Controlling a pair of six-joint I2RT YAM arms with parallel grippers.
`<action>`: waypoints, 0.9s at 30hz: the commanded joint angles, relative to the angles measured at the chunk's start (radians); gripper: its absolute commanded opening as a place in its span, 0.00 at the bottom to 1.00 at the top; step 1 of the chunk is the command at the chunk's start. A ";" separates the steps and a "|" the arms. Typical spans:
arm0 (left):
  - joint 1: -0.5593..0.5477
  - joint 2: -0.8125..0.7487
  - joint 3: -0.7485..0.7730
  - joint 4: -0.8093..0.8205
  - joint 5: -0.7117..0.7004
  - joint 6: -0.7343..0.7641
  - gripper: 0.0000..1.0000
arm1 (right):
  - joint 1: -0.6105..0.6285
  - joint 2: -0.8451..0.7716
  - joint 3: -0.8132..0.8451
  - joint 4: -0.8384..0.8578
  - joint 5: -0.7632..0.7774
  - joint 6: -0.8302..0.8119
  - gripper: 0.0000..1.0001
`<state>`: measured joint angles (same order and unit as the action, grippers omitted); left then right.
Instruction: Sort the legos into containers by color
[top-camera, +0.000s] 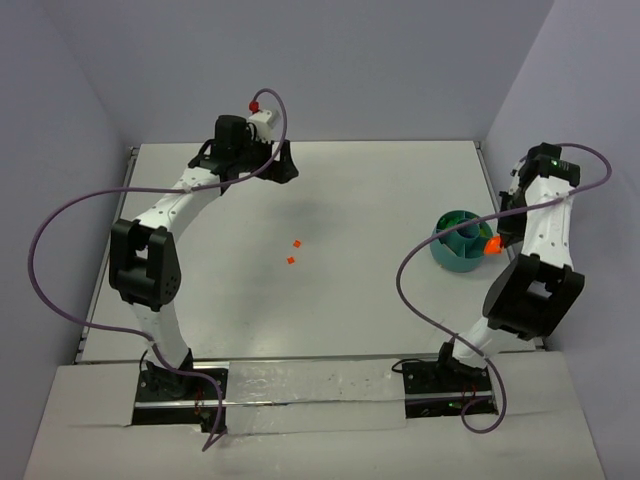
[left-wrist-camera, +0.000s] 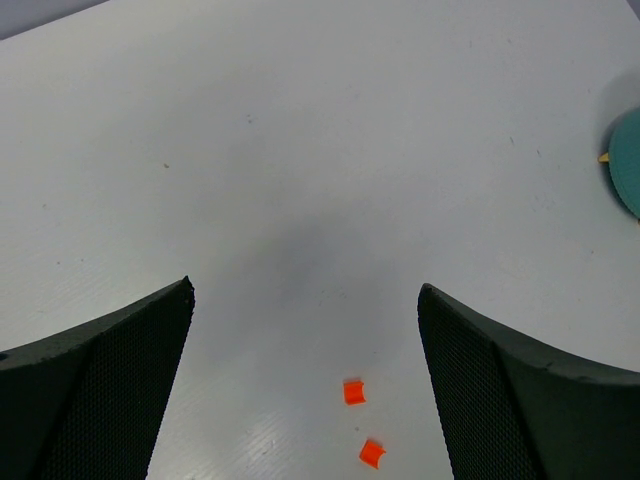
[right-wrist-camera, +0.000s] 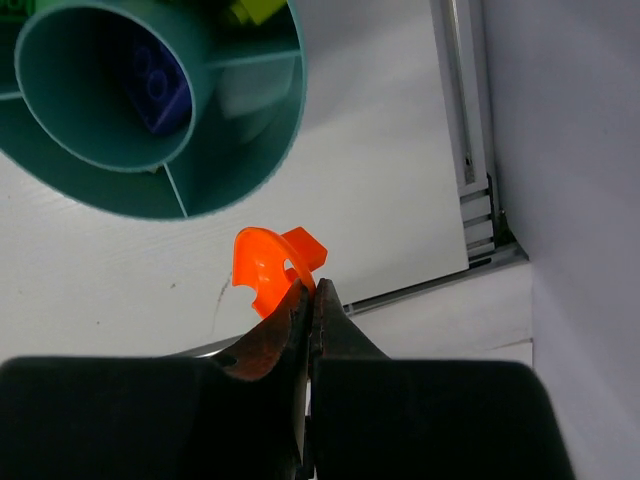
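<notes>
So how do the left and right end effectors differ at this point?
The left end effector is open and empty; the right end effector is shut on an orange piece. The left one hangs over the table, with two loose orange bits in its camera's view; the right one is just beside the teal bowl. Both have dark fingers.

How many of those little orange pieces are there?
3. Two lie loose on the table: the farther piece and the nearer piece. The third piece is pinched in the right gripper beside the teal bowl. More may be hidden inside the bowl.
</notes>
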<state>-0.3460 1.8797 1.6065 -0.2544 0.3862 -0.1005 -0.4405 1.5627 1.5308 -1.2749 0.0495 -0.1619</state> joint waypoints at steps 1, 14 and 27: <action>0.010 -0.040 -0.010 0.036 -0.025 -0.011 0.99 | 0.039 0.073 0.102 -0.017 0.051 0.023 0.00; 0.024 -0.036 -0.002 0.021 -0.055 -0.021 0.99 | 0.123 0.215 0.155 0.014 0.150 0.067 0.00; 0.025 -0.050 -0.025 0.021 -0.063 -0.036 0.99 | 0.126 0.272 0.164 0.007 0.135 0.062 0.24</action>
<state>-0.3252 1.8797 1.5927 -0.2574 0.3361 -0.1220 -0.3141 1.8341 1.6392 -1.2662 0.1828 -0.1091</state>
